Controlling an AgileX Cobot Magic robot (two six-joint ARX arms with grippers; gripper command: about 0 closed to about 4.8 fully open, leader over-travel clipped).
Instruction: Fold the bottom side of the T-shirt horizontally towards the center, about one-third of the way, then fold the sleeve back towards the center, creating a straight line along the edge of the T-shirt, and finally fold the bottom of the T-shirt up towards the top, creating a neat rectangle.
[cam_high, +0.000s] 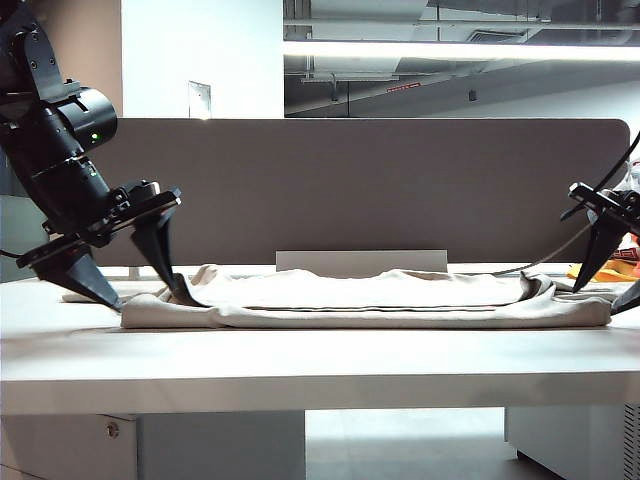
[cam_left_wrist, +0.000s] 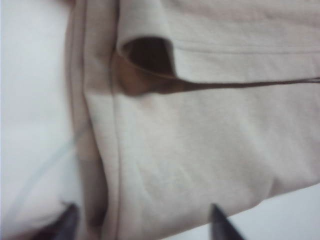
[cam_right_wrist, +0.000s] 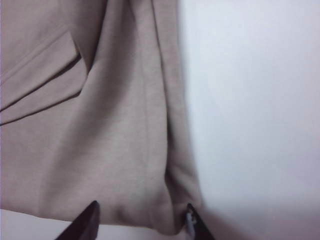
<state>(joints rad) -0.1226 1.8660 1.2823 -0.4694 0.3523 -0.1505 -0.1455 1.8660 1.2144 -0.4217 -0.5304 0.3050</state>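
The T-shirt (cam_high: 370, 300) is laid lengthwise across the tabletop (cam_high: 300, 365) — long axis spanning from the left gripper (cam_high: 140, 285) to the right gripper (cam_high: 610, 285). One end is straddled by each pair of parted jaws; nothing is yet gripped.

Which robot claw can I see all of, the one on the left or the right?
The left gripper: both its fingers show at the T-shirt's left end. The right gripper is partly cut off by the picture's edge.

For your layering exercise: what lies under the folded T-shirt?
The T-shirt lies on the white table, between the left pincer and right pincer. Anything beneath its layers is hidden.
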